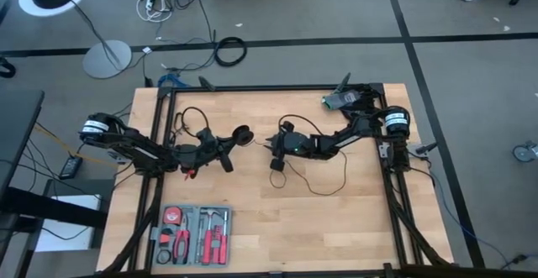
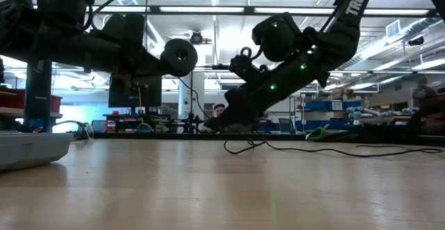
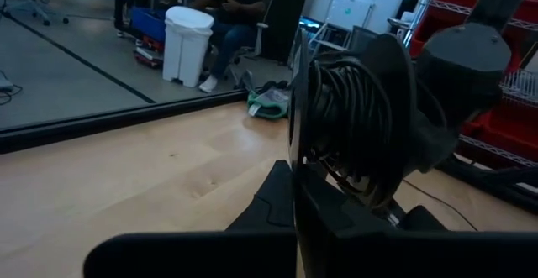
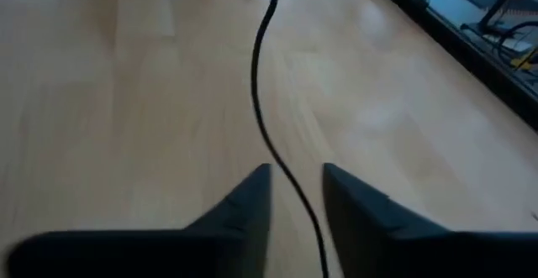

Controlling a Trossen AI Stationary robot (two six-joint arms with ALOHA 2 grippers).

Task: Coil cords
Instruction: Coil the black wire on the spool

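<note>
Apparently to keep the wound part tidy, the left end effector [image 1: 238,135] is clamped on the cords' coiled puck [image 3: 357,118] above the counter [image 1: 353,228], while the right end effector [image 4: 296,196], fingers apart, straddles the loose wire [image 4: 256,85].

On the table [image 1: 336,219] lie one thin black cord [image 1: 324,186] and one tool tray [image 1: 193,234]. Two grippers work above it: left gripper [image 1: 239,135], right gripper [image 1: 271,144].
</note>
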